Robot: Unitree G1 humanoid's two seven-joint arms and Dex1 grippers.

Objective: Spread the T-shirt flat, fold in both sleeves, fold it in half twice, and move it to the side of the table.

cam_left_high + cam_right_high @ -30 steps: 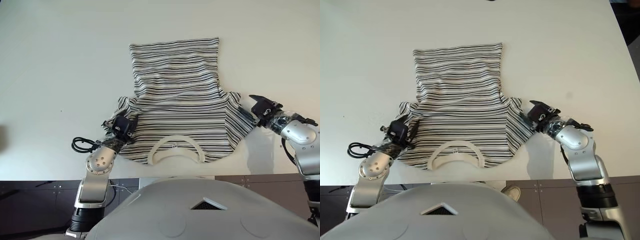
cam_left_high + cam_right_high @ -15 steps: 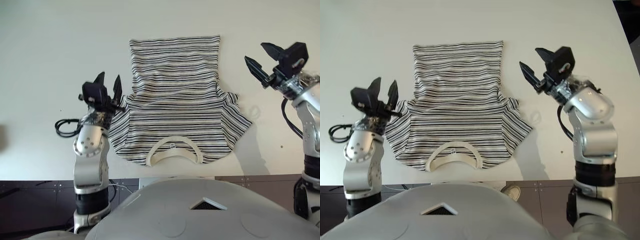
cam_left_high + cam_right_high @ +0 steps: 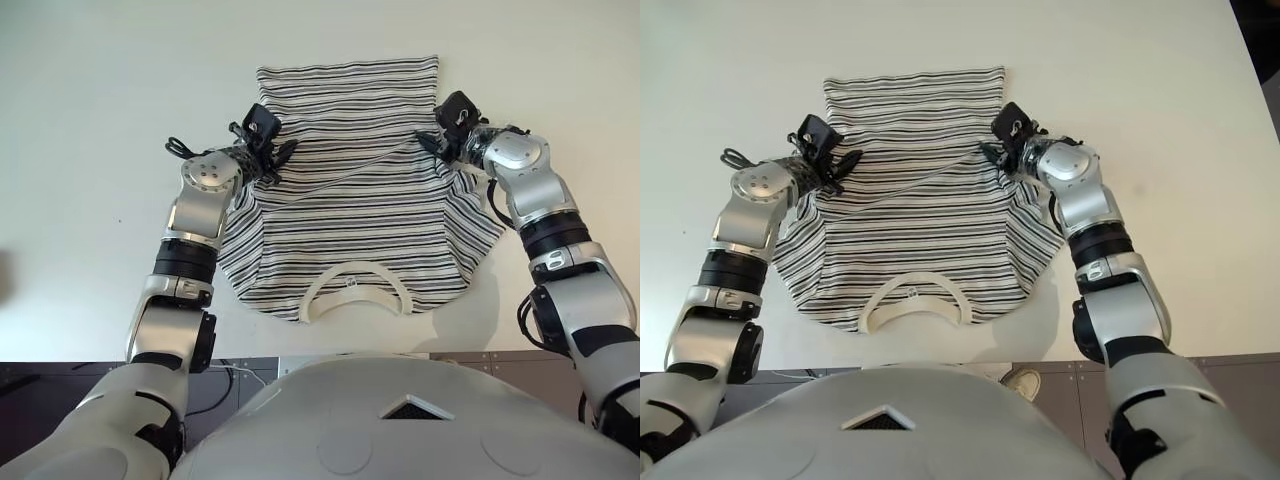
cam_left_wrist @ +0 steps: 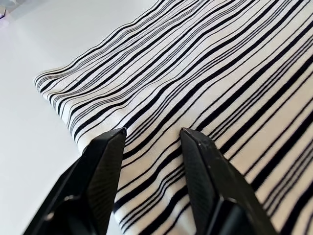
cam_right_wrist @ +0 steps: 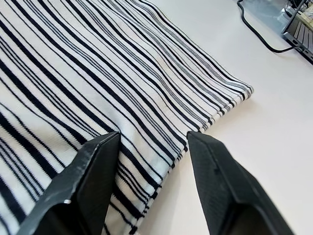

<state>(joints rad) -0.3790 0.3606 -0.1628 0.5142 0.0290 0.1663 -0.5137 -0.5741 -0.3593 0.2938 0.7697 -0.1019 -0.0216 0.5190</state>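
Both the left hand (image 4: pixel 152 131) and right hand (image 5: pixel 153 134), fingers apart, sit at side edges of the T-shirt (image 3: pixel 350 220).

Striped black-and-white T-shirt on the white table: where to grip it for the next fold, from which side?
Probably the side edges of the striped black-and-white T-shirt, each from its own outer side, one finger sliding under. It lies flat on the white table, so only an edge offers anything to pinch. The open left gripper and open right gripper straddle those edges.
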